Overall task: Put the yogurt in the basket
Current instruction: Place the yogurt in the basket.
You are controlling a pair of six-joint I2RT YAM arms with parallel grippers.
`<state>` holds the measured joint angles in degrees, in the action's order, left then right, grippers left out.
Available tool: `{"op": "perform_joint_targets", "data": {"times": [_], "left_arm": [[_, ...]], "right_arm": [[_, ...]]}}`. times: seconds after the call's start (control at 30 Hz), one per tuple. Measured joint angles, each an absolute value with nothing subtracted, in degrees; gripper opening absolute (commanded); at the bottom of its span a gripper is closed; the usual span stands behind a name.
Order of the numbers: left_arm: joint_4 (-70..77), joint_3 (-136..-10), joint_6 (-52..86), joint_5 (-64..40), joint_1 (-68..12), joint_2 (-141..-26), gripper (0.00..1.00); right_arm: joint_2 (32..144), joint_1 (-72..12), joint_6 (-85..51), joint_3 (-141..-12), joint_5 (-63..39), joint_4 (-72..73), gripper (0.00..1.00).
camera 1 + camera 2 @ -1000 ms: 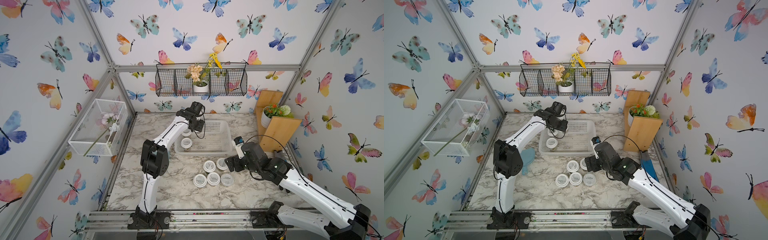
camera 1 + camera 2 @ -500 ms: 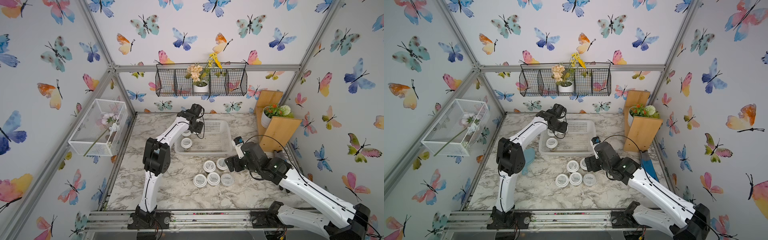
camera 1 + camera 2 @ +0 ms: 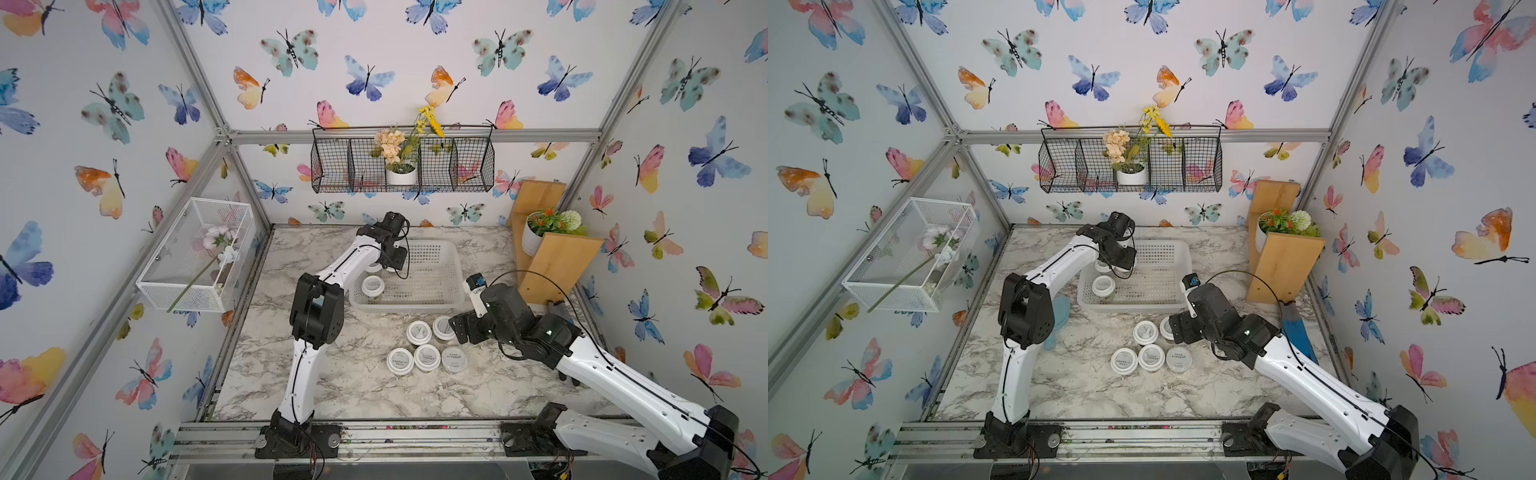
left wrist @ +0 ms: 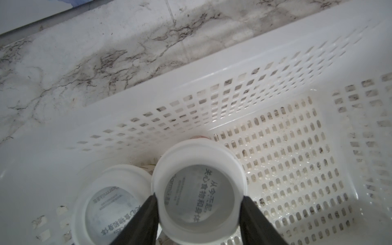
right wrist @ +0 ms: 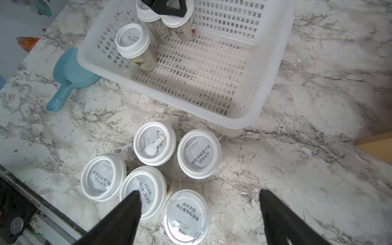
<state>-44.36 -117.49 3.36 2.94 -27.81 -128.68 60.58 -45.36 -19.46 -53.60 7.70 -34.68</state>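
Observation:
The white basket [image 3: 415, 306] [image 3: 1129, 308] sits at the back middle of the table. My left gripper [image 4: 199, 203] [image 3: 392, 262] is shut on a yogurt cup [image 4: 198, 188] by its white lid, inside the basket's far left corner, right beside another cup [image 4: 110, 203]. A third cup [image 3: 372, 286] [image 5: 132, 40] stands nearer the front left corner. Several more yogurt cups cluster on the table in front of the basket, among them a flat-lidded one [image 5: 186, 216] [image 3: 454, 359]. My right gripper [image 5: 198, 192] [image 3: 457, 330] hangs open at the cluster's right edge, holding nothing.
A light blue scoop [image 5: 72, 78] lies just left of the basket. A wooden stand with a potted plant [image 3: 552, 257] is at the back right. A white wire-mesh box [image 3: 195, 257] hangs on the left wall, and a black wire basket [image 3: 403, 166] on the back wall.
My left arm has shifted slightly at the basket's far left corner, still gripping the cup. The right arm has not moved.

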Motion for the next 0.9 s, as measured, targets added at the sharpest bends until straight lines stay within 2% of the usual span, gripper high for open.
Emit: {"op": "perform_joint_targets", "data": {"times": [0.9], "left_arm": [[-44.4, -118.7, 3.0, 2.9, -27.9, -129.5, 0.84]], "right_arm": [[60.6, -45.4, -19.5, -53.6, 7.7, -34.7, 0.9]]}}
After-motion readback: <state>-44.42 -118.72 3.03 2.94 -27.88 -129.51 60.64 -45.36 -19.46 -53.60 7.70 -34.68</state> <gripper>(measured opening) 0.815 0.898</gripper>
